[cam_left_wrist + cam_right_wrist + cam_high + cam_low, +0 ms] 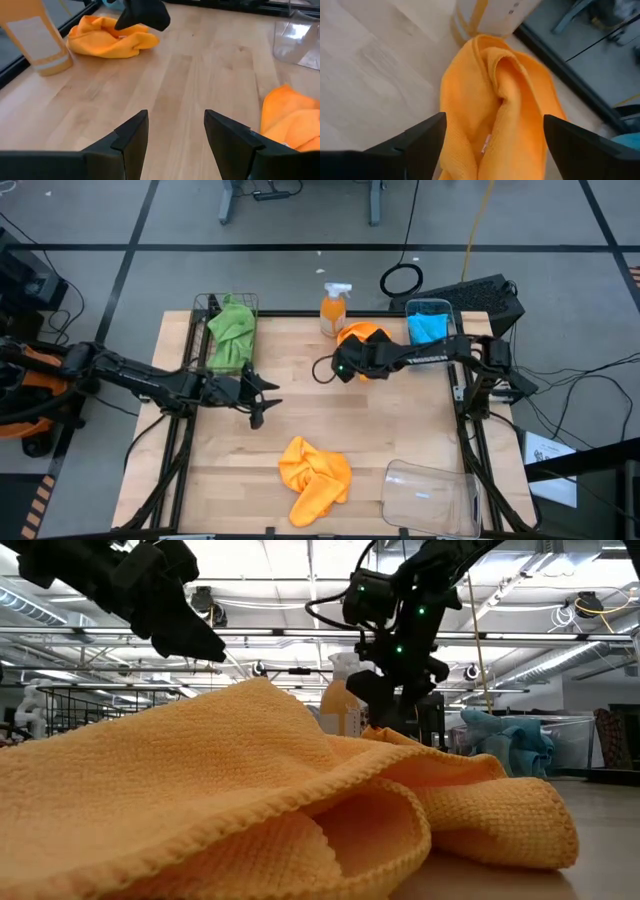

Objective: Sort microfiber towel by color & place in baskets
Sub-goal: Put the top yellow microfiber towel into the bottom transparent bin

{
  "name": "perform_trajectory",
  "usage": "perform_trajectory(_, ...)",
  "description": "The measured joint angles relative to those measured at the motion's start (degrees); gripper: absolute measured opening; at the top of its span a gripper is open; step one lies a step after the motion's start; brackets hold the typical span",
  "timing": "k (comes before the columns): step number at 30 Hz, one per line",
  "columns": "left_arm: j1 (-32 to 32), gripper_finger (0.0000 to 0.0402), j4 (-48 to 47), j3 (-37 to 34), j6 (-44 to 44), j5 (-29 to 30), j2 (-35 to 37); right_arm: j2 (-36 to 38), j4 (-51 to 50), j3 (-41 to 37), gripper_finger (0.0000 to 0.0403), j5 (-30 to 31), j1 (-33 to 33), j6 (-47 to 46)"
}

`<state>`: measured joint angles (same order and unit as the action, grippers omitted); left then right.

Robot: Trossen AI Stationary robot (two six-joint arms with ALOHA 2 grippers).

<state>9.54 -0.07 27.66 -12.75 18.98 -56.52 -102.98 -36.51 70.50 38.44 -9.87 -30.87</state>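
Two orange towels lie on the table: one bunched near the near edge [315, 475], filling the low view [250, 800], and one at the far side [362, 338] beside the spray bottle. My right gripper [494, 119] is open and points down over the far orange towel [495, 100], a finger on either side of its ridge. My left gripper [175, 117] is open and hovers over bare wood left of centre [262, 398]. Green towel [232, 330] fills the black wire basket [205, 308]. Blue towel [430, 330] sits in a clear basket [430, 304]. My right gripper comes at the far orange towel from above, its open fingers [425, 135] straddling the raised fold [500, 75]. I cannot tell whether they touch the cloth. The towel lies on the table.
An orange spray bottle with a white trigger [335, 310] stands just beyond the far orange towel. A second clear basket [430, 495] lies at the table's near right corner. Open wood lies mid-table between the two orange towels. A large black box-like object sits past the far right edge.
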Motion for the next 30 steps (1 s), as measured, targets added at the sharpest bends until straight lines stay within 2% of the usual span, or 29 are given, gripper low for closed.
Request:
perform_trajectory(11, 0.00, 0.0199, 5.88, 0.00, -0.19, -0.52, -2.97, -0.19, 0.17, 0.00, 0.0332, -8.29, -3.71, 1.56)
perform_trajectory(20, 0.00, 0.0199, 7.07, 0.00, -0.01, -0.72, -4.09, -5.26, 2.26, 0.01, 0.0332, -13.63, -4.87, 4.71)
perform_trajectory(26, 0.00, 0.0199, 6.90, 0.00, 0.03, -0.74, -4.16, -8.05, 3.56, 0.02, 0.0330, -12.67, -5.63, 6.14)
perform_trajectory(30, 0.00, 0.0199, 6.91, 0.00, 0.04, -0.74, -4.14, -9.77, 2.78, 0.00, 0.0308, -11.67, -6.58, 6.59)
